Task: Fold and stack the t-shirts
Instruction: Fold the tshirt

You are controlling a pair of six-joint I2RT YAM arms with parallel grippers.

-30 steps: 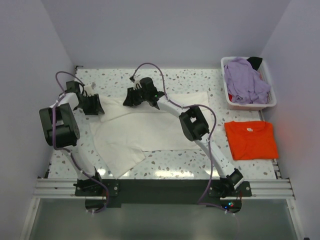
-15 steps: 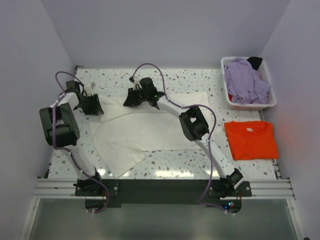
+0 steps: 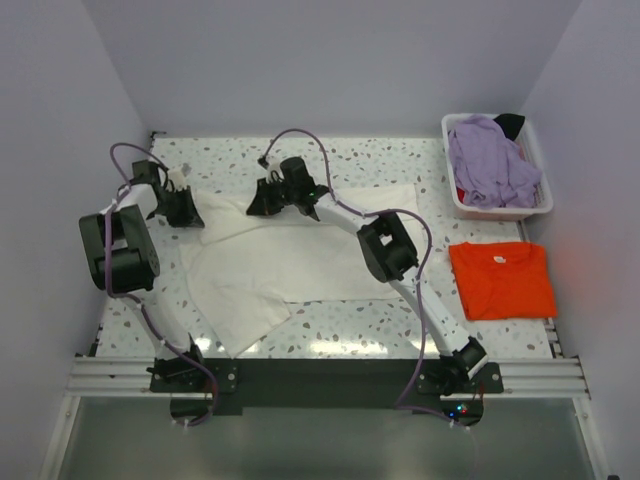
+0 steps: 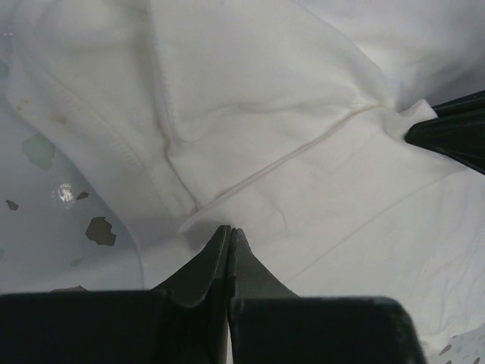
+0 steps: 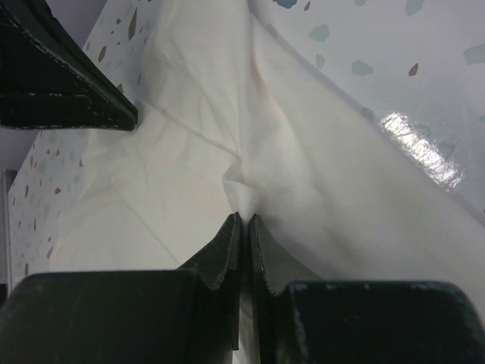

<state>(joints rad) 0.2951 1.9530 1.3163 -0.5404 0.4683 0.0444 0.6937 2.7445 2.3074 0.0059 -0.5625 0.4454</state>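
Note:
The cream-white t-shirt [image 3: 300, 262] lies spread over the middle of the table, its near left corner folded over. My left gripper [image 3: 187, 214] is at the shirt's far left edge. In the left wrist view the left gripper [image 4: 229, 230] is shut, its tips just in front of a hem fold of the cream-white t-shirt [image 4: 265, 114]. My right gripper [image 3: 259, 203] is at the far edge, a short way right. In its wrist view the right gripper [image 5: 244, 218] is shut with a peak of the cream-white t-shirt [image 5: 227, 136] caught between the fingers. The orange-red t-shirt [image 3: 502, 280] lies folded at the right. The lavender t-shirt [image 3: 490, 165] is heaped in the basket.
A white plastic basket [image 3: 457, 205] stands at the back right corner, with a dark cloth behind the lavender one. Walls close in the table on the left, back and right. Speckled tabletop [image 3: 360, 320] shows in front of the shirt.
Both grippers have shut, the right one on the far edge of the cream-white t-shirt. The left gripper has shifted slightly towards the back left.

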